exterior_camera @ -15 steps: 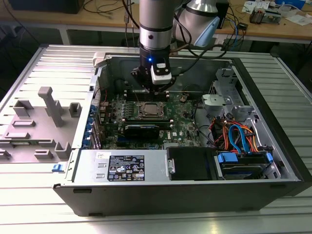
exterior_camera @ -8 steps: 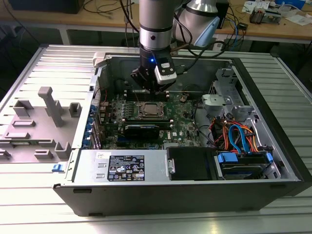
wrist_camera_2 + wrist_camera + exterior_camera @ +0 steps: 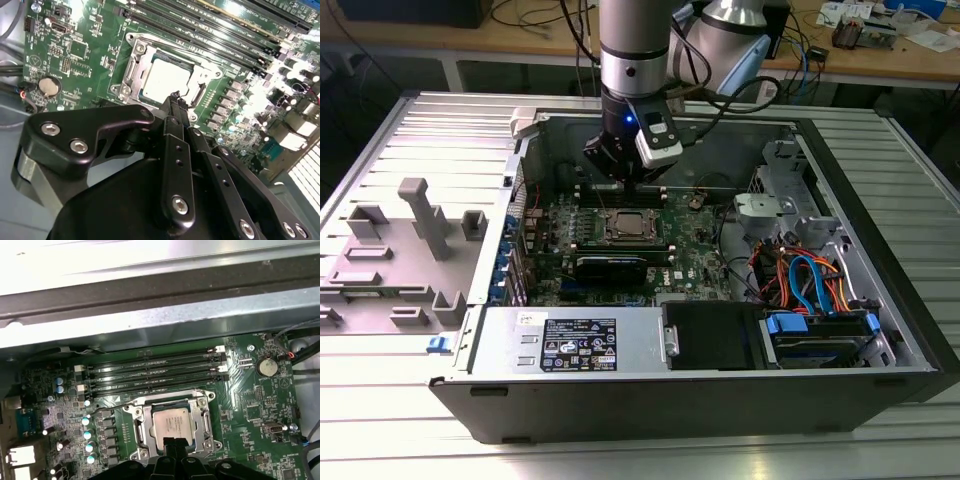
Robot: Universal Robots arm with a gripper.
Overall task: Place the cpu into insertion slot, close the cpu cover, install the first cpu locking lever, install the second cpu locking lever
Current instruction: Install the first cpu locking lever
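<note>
Black gripper (image 3: 175, 96), fingers (image 3: 175, 150) pressed together and empty, tip at the edge of the silvery-grey square cpu (image 3: 171, 422) seated in the silver-rimmed insertion slot (image 3: 171, 405), framed by the thin silver cpu cover (image 3: 141, 430): your likely hazard, a skidding tip gouging chip or green motherboard (image 3: 250, 405).

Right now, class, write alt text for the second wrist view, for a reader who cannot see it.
A black gripper, shut, points at the edge of the silvery cpu, which lies flat with the silver cpu cover framing it on a green motherboard. A round coin battery sits to one side and long black memory slots run beyond.
</note>
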